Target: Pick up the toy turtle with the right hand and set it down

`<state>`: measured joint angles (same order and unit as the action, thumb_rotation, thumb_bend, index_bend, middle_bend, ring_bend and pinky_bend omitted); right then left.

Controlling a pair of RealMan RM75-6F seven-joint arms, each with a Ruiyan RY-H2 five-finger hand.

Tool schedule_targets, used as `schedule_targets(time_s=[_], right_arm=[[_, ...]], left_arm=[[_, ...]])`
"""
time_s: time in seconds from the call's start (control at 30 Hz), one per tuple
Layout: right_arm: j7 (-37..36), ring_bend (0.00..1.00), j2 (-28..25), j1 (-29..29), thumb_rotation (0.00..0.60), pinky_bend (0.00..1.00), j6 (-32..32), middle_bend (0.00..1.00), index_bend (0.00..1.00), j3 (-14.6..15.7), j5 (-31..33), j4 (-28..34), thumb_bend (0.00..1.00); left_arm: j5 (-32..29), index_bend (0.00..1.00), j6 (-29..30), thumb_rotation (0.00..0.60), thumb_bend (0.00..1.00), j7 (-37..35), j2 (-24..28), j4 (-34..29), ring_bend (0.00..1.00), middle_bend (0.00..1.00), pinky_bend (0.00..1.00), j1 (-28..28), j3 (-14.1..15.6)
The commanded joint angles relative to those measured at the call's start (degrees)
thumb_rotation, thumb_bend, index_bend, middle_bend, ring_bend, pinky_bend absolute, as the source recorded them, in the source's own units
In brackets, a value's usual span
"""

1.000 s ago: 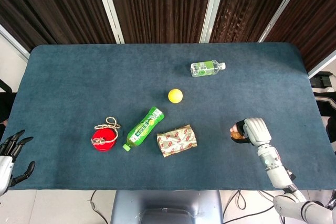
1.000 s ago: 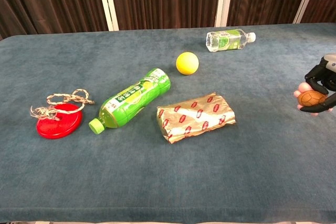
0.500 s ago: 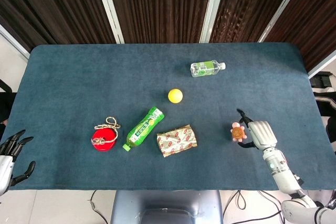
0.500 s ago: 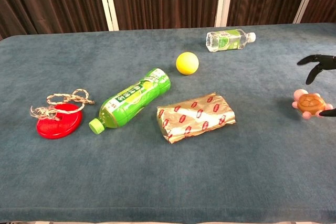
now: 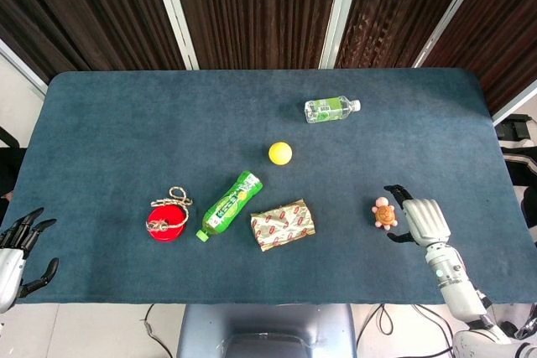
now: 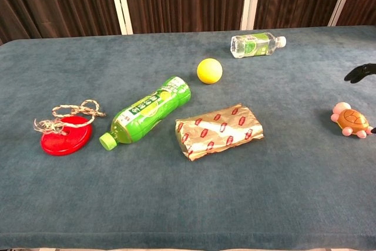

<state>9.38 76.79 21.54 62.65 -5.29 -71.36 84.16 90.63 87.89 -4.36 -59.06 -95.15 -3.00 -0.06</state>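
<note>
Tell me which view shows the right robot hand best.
Head view: the right robot hand shows whole, fingers spread, beside the toy turtle and not touching it. Chest view catches only dark fingertips at the frame edge, above the turtle.

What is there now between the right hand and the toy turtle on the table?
Nothing visible. The toy turtle sits alone on the table, and the right hand is open just beside it, apart from it, with only bare cloth between them.
</note>
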Motion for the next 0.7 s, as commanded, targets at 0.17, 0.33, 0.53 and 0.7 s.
schedule_targets(time_s=[0.17,0.33,0.53,0.7], right_arm=[[2.1,1.0,5.5,0.9,0.6,0.93,-0.8,0.32,0.4,-0.4,1.9,-6.3,0.04],[1.6,1.0,7.6,0.9,0.6,0.93,0.3,0.34,0.42,-0.5,0.8,-9.7,0.04],[0.7,1.0,10.3,1.2,0.6,0.94,0.3,0.38,0.46,-1.2,0.7,-14.1,0.04],[-0.7,1.0,12.4,1.7,0.6,0.95,-0.4,0.43,0.51,-1.0,0.0,-17.7,0.04]], left_arm=[[-0.3,0.2,-0.3,0.6,0.39,-0.2,0.1,-0.1,0.1,0.06,0.23,-0.1,-0.1],[-0.5,0.2,-0.5,0.6,0.39,-0.5,0.3,-0.2,0.1,0.06,0.23,-0.1,0.0],[-0.2,0.2,-0.4,0.6,0.39,-0.3,0.4,-0.4,0.1,0.06,0.23,0.0,0.2],[-0.6,0.2,-0.7,0.6,0.39,-0.2,0.5,-0.6,0.1,0.06,0.23,0.0,0.1]])
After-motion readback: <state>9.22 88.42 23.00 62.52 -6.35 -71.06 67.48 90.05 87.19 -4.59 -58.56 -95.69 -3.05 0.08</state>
